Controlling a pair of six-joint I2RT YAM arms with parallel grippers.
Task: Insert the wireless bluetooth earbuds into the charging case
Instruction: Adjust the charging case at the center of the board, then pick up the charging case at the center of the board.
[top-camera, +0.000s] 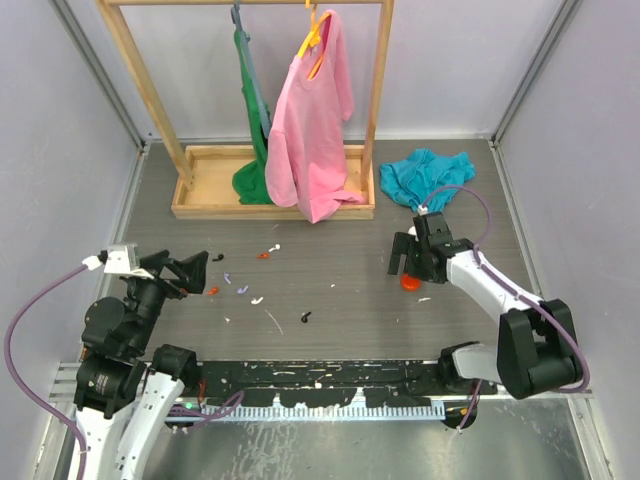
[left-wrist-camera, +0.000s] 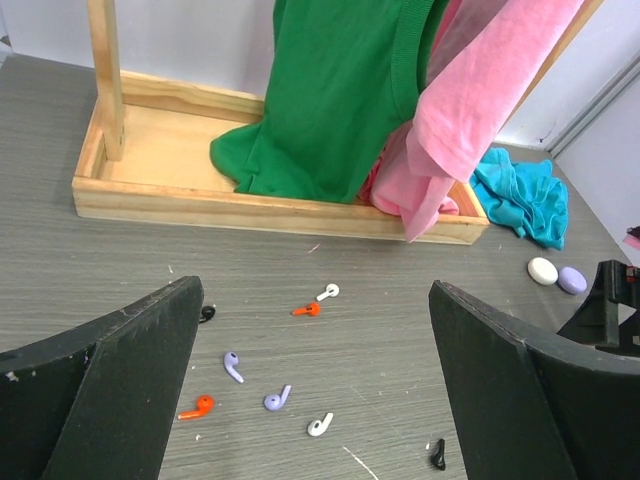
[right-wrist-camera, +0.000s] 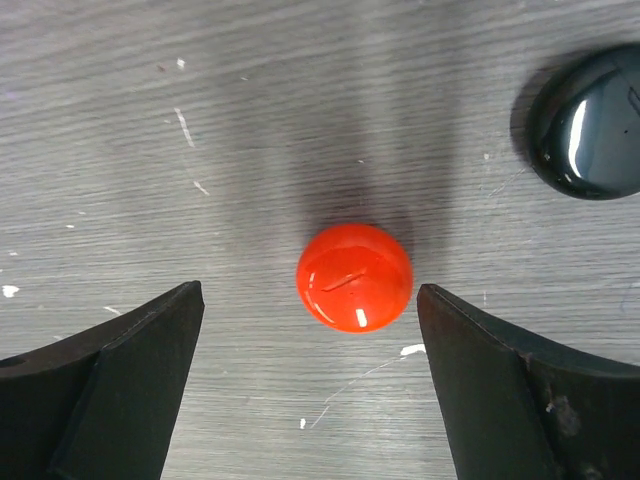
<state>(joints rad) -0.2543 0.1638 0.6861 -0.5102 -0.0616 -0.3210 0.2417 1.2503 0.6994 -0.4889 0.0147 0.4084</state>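
- We are seeing the right gripper (right-wrist-camera: 310, 288) hanging at a tilt over the red charging case (right-wrist-camera: 354, 277), fingers spread wide, pinching nothing.
- The case is sitting in the gap between its two fingers, slightly nearer the right-hand finger, touching neither.
- The case is round, so there is no long axis to line the fingers up with. We are reading the lid as shut, with only a faint seam showing on top.
- A black case (right-wrist-camera: 590, 125) is lying out beyond the right-hand finger, apart from the red one.
- The left gripper (left-wrist-camera: 315, 288) is also spread wide and empty, raised off the table.
- The earbuds (left-wrist-camera: 277, 399) are all lying scattered ahead of and below the left gripper. A red earbud (left-wrist-camera: 307, 310) and a white earbud (left-wrist-camera: 327, 292) are sitting ahead, between its fingers.
- A second red bud (left-wrist-camera: 197, 407) is lying just beside its left-hand finger.
- The middle red earbud's stem is running crosswise, along the line those fingers close on.
- We are judging the left arm far nearer the buds and the right arm nearer the case. Buds and case are lying well apart.
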